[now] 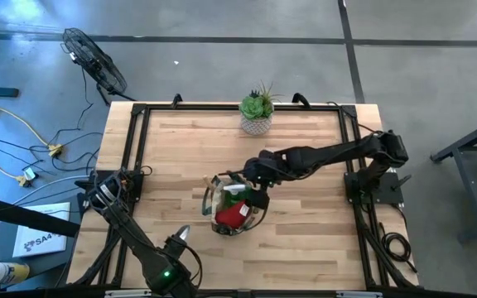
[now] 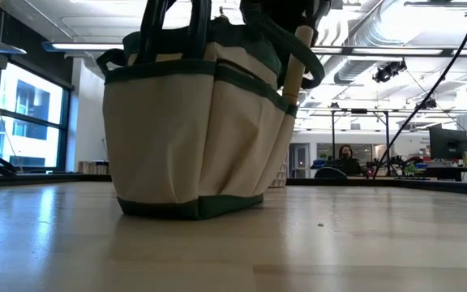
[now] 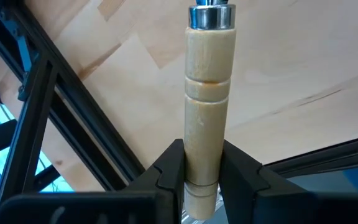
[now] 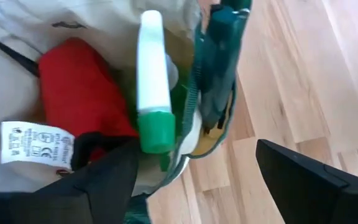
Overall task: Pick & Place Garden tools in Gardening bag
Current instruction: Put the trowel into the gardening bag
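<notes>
The gardening bag [image 1: 232, 209] stands on its base on the table's middle; in the low view the bag [image 2: 193, 130] has a wooden handle [image 2: 298, 61] sticking out of a side pocket. Inside lie a red glove-like item [image 4: 79, 93] and the green spray bottle with its white nozzle [image 4: 151, 68]. My right gripper [image 4: 197, 186] hovers open over the bag's mouth and touches nothing. My left gripper [image 1: 176, 252], near the table's front edge, is shut on a wooden-handled tool [image 3: 209, 93] whose metal end [image 1: 183, 234] points toward the far edge. My left gripper pinches the tool's wooden handle near its free end [image 3: 201, 177] between its two fingers [image 3: 166, 177]. The fingers lie across the handle, coming from above. The handle runs on past them to the metal collar [image 3: 211, 15], and the tool is held clear of the table.
A green succulent in a white pot [image 1: 257, 112] stands at the far edge. Black frame rails [image 1: 135, 149] run along the table's left and right sides, and one passes to one side of the held tool [image 3: 86, 112]. Bare boards lie left and right of the bag.
</notes>
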Controlling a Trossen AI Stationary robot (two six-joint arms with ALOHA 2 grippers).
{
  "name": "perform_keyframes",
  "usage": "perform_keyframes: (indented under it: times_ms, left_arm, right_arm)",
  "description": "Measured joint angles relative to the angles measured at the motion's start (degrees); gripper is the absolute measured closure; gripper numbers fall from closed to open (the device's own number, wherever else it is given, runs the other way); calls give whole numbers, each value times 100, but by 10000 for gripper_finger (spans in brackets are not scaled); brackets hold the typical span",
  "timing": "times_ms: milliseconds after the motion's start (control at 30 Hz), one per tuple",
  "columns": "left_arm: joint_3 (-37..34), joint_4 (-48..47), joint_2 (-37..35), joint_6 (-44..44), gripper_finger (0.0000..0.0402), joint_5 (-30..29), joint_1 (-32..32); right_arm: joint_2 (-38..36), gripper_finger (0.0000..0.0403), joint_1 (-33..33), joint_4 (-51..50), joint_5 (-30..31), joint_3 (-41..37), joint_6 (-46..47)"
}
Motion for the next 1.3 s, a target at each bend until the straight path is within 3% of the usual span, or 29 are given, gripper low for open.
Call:
perform_keyframes:
  times_ms: [300, 467, 633, 833, 900, 1067, 1300]
  left_arm:
    - [6, 249, 0, -15, 337, -18, 0]
    - [6, 289, 0, 33, 337, 31, 0]
    - [6, 283, 0, 50, 337, 15, 0]
    - [6, 94, 0, 148, 337, -47, 0]
    - [6, 105, 0, 205, 337, -78, 0]
    - [6, 135, 0, 445, 337, -186, 0]
    - [6, 135, 0, 600, 337, -304, 0]
  right_arm:
    - [131, 91, 143, -211, 480, 2, 152]
    - [199, 124, 152, -202, 431, 4, 192]
    - [203, 197, 135, -202, 432, 3, 212]
    - [205, 358, 186, -335, 501, 2, 173]
    - [205, 389, 285, -378, 737, 2, 81]
    - [208, 398, 554, -542, 1268, 2, 438]
    - [208, 399, 904, -967, 1911, 1, 2005]
